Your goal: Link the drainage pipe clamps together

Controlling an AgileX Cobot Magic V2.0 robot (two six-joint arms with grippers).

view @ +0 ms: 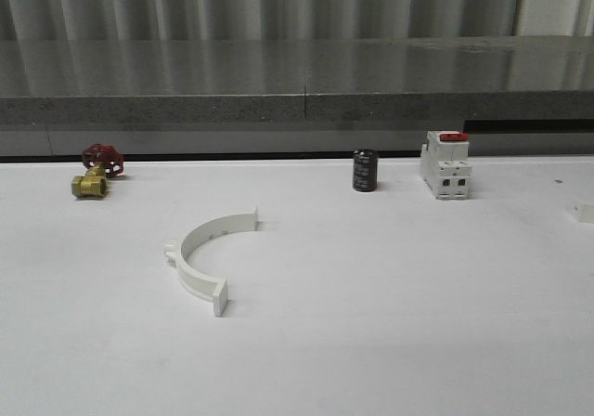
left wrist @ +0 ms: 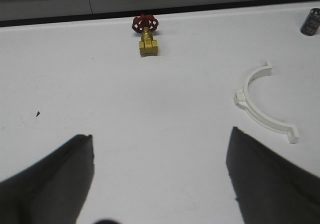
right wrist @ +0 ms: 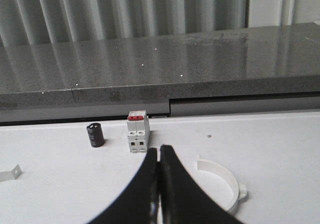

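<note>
One white half-ring clamp point(view: 209, 253) lies flat on the white table, left of centre, its open side facing right. In the left wrist view this clamp point(left wrist: 260, 104) lies ahead of the right-hand finger point(left wrist: 270, 179), clear of it. My left gripper point(left wrist: 162, 133) is open wide with bare table between the fingers. A second white half-ring clamp point(right wrist: 227, 184) lies on the table beside my right gripper point(right wrist: 158, 149), partly hidden behind a finger. The right gripper's fingers are pressed together with nothing between them.
A brass valve with a red handwheel point(view: 93, 175) sits at the back left. A black cylinder point(view: 365, 171) and a white red-topped breaker point(view: 445, 165) stand at the back, right of centre. A small white piece point(view: 585, 213) shows at the right edge. A grey ledge point(view: 297, 100) runs behind the table.
</note>
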